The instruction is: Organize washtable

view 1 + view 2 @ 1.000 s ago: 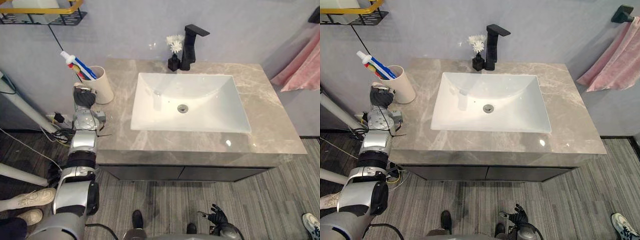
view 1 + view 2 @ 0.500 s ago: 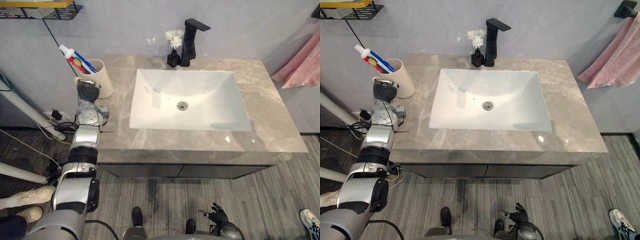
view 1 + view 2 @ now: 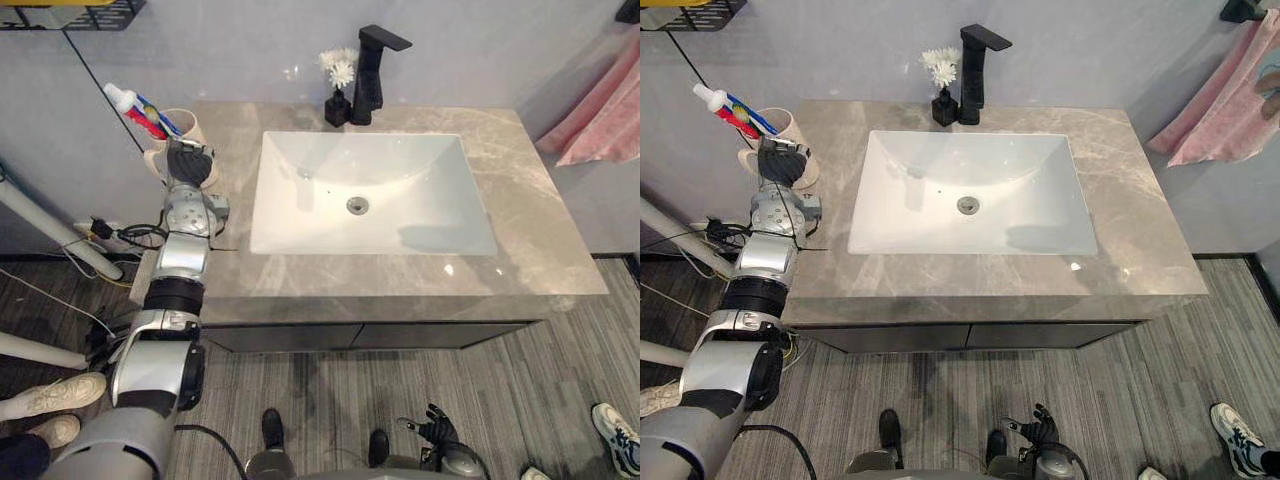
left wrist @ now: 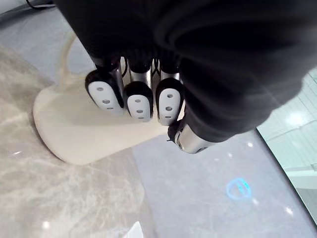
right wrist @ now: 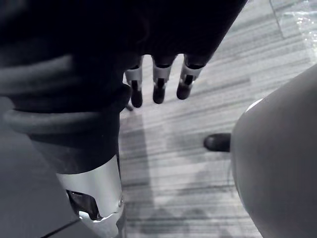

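Grey marble-look stone makes up the surface (image 3: 540,230) we see from above, with a white rectangular sink (image 3: 420,165) sunk into its middle. A black faucet (image 3: 370,70) stands at the sink's far edge. Just beside the faucet is a small black vase (image 3: 336,108) holding white flowers (image 3: 338,68).

At the upper left of the frame, on the surface's left end, sits a cream cup (image 4: 84,131) with a handle. A toothpaste tube (image 3: 128,108) and a blue toothbrush (image 3: 160,114) lean out of it toward the left. The robot's left hand (image 3: 188,162) is on this cup, reaching up from the lower left. In the wrist view we see its fingers (image 4: 138,101) curled onto the cup's wall, with the thumb at the cup's edge, so the hand presses against the cup where it stands.

The right hand (image 3: 432,432) hangs low at the bottom of the frame over the grey plank floor (image 3: 560,370). Its fingers (image 5: 158,89) are loose and hold nothing.

A pink towel (image 3: 600,110) hangs at the upper right. A black wire shelf (image 3: 70,12) shows at the top left corner. We also see a person's pale shoes (image 3: 55,395) at the lower left edge.
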